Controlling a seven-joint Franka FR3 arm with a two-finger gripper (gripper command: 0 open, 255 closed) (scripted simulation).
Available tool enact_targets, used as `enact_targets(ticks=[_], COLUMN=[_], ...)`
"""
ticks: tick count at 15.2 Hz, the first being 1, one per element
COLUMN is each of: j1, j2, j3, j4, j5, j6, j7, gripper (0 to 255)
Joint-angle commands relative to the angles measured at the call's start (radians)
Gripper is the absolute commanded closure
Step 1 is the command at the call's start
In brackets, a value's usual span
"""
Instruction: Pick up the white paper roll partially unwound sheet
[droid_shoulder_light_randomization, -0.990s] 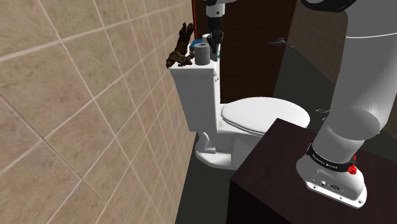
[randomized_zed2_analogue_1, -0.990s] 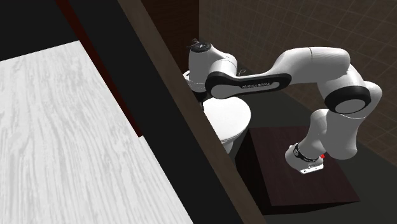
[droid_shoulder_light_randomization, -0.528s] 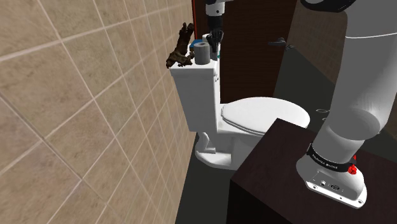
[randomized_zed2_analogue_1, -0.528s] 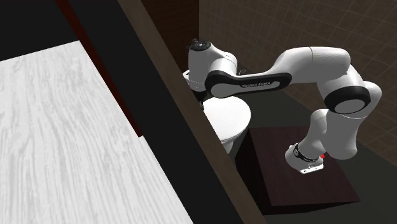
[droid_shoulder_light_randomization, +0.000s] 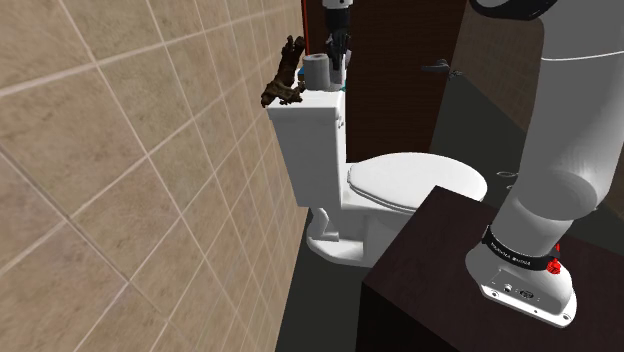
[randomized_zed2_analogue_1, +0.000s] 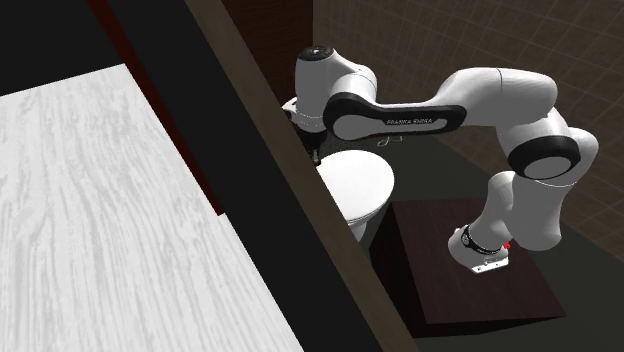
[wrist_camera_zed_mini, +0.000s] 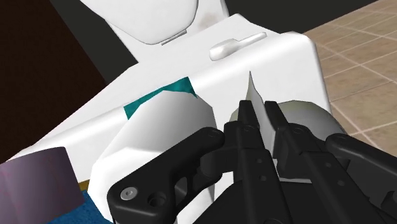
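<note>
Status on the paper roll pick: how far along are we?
Done: the claw is shut on a thin edge of the paper roll. In hand: the lift. In the shoulder view the roll sits higher over the toilet tank than a second ago. Left: raising it well clear of the tank. I cannot tell whether it has fully left the top yet.

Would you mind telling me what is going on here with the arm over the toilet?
The white arm reaches over the toilet tank, its black gripper shut on the pale grey paper roll, pinching a thin edge. The roll stands upright at the tank's top beside a brown object; whether it has cleared the lid is unclear.
</note>
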Motion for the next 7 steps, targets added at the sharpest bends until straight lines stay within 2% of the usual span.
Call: enact_targets(ticks=[1, 5, 7], j1=[-0.004, -0.008, -0.008], j2=[0.008, 0.025, 0.026], j3=[-0.002, -0.002, -0.002], j4=[0.038, 0.118, 0.121], j5=[0.002, 0.005, 0.005], j6=[-0.030, -0.092, -0.095], j7=[-0.004, -0.005, -0.005], gripper=[255, 255, 255])
